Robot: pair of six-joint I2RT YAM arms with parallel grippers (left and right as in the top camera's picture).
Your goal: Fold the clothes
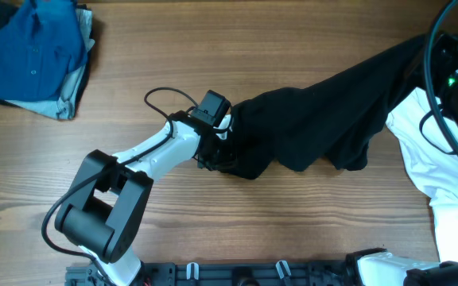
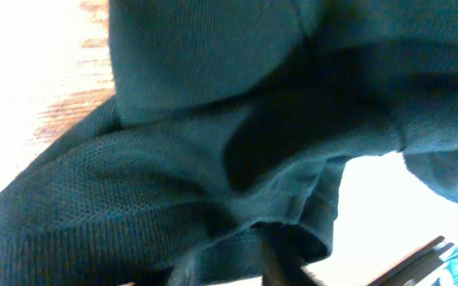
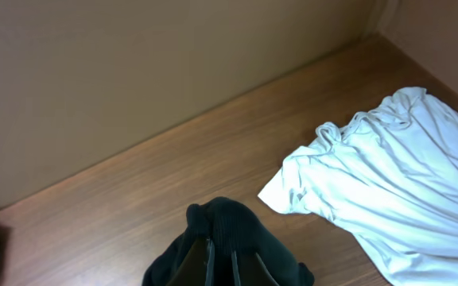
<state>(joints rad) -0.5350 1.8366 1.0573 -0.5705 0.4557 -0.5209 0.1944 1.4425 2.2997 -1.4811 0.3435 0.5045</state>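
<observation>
1. Stretching left from the white T-shirt, the black T-shirt is drawn out.
2. Its far end is pinched by the left gripper.
3. Its near end is clamped by the right gripper.

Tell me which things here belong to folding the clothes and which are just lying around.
Part of the job:
black T-shirt
right end effector, shut on it
left end effector, at its other end

Just lying about:
white T-shirt
blue buttoned shirt
</observation>
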